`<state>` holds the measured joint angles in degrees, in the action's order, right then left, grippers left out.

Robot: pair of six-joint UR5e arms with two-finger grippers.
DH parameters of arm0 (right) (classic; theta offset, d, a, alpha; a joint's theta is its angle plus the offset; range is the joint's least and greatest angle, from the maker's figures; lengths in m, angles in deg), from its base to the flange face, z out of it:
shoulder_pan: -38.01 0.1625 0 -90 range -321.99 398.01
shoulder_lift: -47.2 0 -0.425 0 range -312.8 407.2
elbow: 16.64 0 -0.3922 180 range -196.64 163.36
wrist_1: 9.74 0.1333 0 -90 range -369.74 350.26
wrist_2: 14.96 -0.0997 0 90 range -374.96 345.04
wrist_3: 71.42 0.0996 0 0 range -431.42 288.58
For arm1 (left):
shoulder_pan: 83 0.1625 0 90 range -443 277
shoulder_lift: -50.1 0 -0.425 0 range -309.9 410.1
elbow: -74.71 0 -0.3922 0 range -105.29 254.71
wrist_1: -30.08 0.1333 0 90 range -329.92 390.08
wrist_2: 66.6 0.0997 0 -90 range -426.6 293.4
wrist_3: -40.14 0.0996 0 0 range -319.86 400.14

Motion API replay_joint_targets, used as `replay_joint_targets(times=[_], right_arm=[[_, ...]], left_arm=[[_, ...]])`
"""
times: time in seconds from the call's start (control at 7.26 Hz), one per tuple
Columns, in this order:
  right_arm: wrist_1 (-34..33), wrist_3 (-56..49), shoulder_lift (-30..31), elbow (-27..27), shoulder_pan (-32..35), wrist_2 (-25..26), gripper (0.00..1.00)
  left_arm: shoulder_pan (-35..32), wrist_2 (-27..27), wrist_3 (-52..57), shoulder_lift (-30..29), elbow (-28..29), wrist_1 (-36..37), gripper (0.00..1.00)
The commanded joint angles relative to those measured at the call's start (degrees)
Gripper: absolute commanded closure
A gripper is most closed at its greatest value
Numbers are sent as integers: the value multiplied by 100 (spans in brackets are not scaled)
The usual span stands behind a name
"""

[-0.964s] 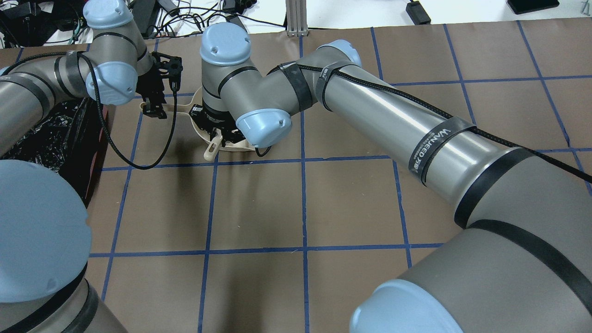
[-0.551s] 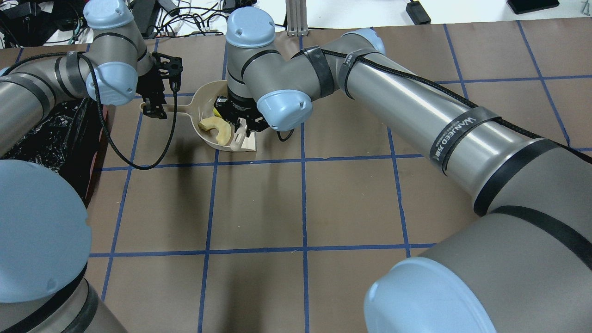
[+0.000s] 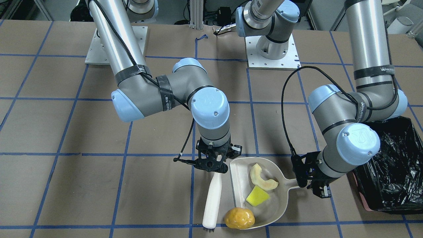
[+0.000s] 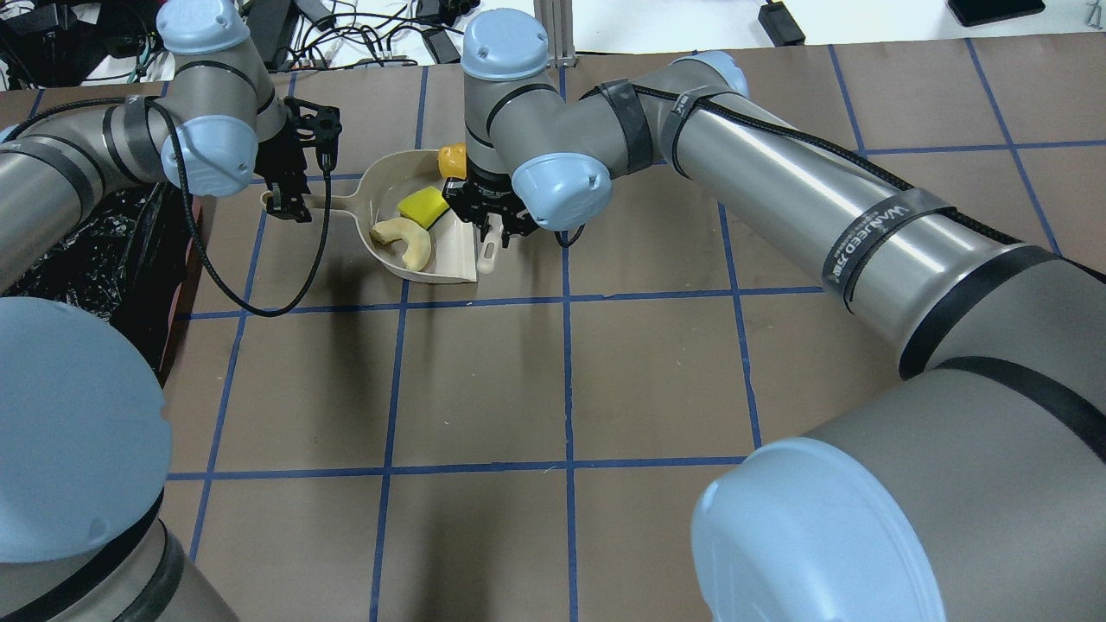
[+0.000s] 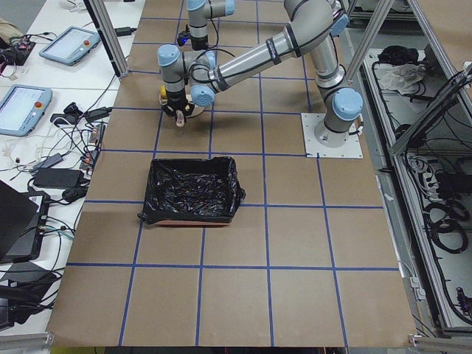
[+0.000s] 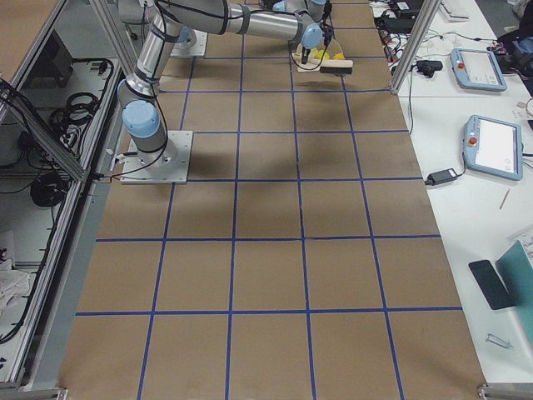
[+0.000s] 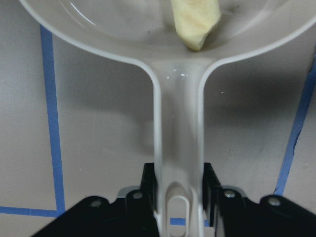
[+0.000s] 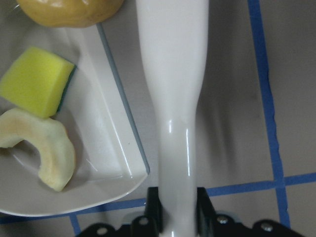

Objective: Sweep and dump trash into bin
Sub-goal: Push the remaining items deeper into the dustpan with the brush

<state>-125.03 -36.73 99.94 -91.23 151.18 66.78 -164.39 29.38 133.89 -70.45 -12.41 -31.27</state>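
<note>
I am looking from across the tabletop (image 3: 99,185), facing the robot. My left fingers (image 7: 149,183) are pinching the thin handle of the dustpan (image 3: 243,180). My right fingers (image 8: 153,207) are pinching the handle of the white brush (image 3: 211,201). The brush is lying along the open mouth of the dustpan, on its 9 o'clock side.

The pale slice (image 3: 261,177) and the yellow wedge (image 3: 257,195) are sitting well inside the dustpan. The potato (image 3: 239,218) is sitting right at the lip, at the 6 o'clock corner of the mouth, just beside the bristles. I cannot tell if it is all the way in. The bin (image 3: 390,172) is sitting near the dustpan at 3 o'clock, past the left arm.

I am thinking the sweeping is almost done, and this is what I am worrying about:

- The potato is round and shiny. If I am lifting with the mouth tipped down, it could be rolling back out.
- The handle is thin. The loaded dustpan could be twisting in the pinch.
- If I am tipping too soon, pieces could be landing beside the bin.
</note>
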Motion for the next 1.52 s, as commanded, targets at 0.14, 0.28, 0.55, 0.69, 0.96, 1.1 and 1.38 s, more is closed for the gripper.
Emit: replay_joint_targets(times=[0.14, 0.28, 0.55, 0.69, 0.96, 1.1, 1.38], right_arm=[[-221, -384, -394, 233, -137, 35, 100], [-231, -428, -483, 382, -137, 43, 100], [-240, -429, -676, 559, -137, 35, 100], [-240, -420, -703, 550, -137, 17, 100], [-240, -306, -721, 602, -68, 0, 100], [-240, -271, -721, 612, -32, -35, 100], [-240, 0, -730, 629, 160, -53, 100]], left_arm=[[0, 9, -5, -3, 2, 0, 75], [0, 9, -5, -3, 2, -9, 75], [0, 9, 4, 6, 20, -9, 75], [0, 9, 4, 6, 29, 0, 75], [0, 0, 4, 6, 29, -9, 75], [0, -9, 4, 6, 20, -9, 75], [0, -17, 4, 6, 20, -9, 75]])
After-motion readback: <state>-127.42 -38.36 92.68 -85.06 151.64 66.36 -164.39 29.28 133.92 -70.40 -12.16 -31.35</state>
